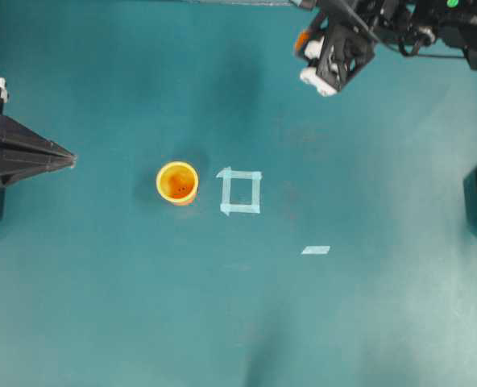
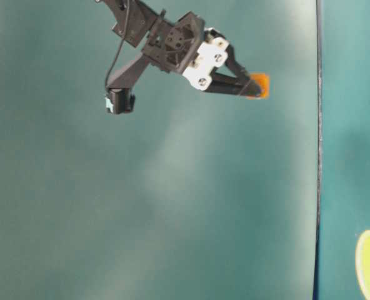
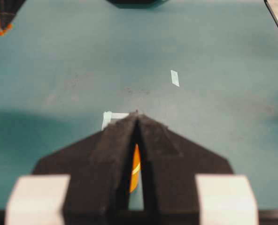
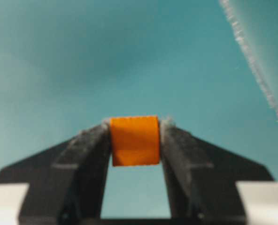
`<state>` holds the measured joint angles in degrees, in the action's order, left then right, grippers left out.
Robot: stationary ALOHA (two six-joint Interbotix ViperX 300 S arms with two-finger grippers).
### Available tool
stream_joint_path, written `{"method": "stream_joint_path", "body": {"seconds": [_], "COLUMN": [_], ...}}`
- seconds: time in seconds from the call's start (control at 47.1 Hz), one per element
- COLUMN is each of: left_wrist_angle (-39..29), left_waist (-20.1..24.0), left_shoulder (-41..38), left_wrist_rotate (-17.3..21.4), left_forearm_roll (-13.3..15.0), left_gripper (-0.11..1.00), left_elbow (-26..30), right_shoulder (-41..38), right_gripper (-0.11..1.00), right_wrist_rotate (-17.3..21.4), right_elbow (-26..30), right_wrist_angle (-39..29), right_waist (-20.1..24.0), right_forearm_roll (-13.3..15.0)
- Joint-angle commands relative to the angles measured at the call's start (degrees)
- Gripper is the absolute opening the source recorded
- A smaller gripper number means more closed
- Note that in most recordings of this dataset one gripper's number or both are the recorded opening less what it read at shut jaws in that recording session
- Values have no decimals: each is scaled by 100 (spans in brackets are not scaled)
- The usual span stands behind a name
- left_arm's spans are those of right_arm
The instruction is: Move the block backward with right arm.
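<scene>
The right gripper (image 4: 135,140) is clamped on the orange block (image 4: 134,140): in the right wrist view the cube sits squarely between the two dark fingers (image 4: 89,154), each pressed against one of its sides. In the overhead view this gripper (image 1: 306,50) hangs at the upper right of the frame, and only a sliver of the block (image 1: 302,38) shows at its upper left edge. The table-level view shows the same grip near the top of the frame, the block (image 2: 260,85) at the tip of the fingers, with the teal table (image 2: 172,206) filling the frame behind it.

The left gripper (image 1: 68,161) lies at the left edge of the overhead view, its pointed fingers drawn together into a narrow wedge with nothing between them. The left wrist view shows only a thin slit between its fingers (image 3: 115,150).

Near the middle of the overhead view an orange-yellow cup (image 1: 177,182) stands upright on the table (image 1: 101,306), mouth up. Just right of it is a square outline of pale tape (image 1: 240,192), apart from the cup. A short strip of tape (image 1: 315,250) lies further to the lower right. The block is well apart from all three.
</scene>
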<state>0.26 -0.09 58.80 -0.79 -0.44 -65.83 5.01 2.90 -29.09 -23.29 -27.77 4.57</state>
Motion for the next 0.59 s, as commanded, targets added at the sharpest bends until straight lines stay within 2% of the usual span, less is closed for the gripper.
{"method": "stream_joint_path", "body": {"seconds": [0.0, 0.573], "left_wrist_angle": [18, 18], "left_waist": [0, 0], "left_shoulder": [-9, -9], "left_wrist_rotate": [9, 0], "left_forearm_roll": [-18, -9], "left_gripper": [0, 0], "left_elbow": [185, 193], "right_shoulder": [62, -44], "right_gripper": [40, 40], "right_wrist_rotate": [9, 26], "right_elbow": [220, 387], "right_wrist_angle": [88, 62], "right_waist": [-70, -158], "right_forearm_roll": [9, 18]}}
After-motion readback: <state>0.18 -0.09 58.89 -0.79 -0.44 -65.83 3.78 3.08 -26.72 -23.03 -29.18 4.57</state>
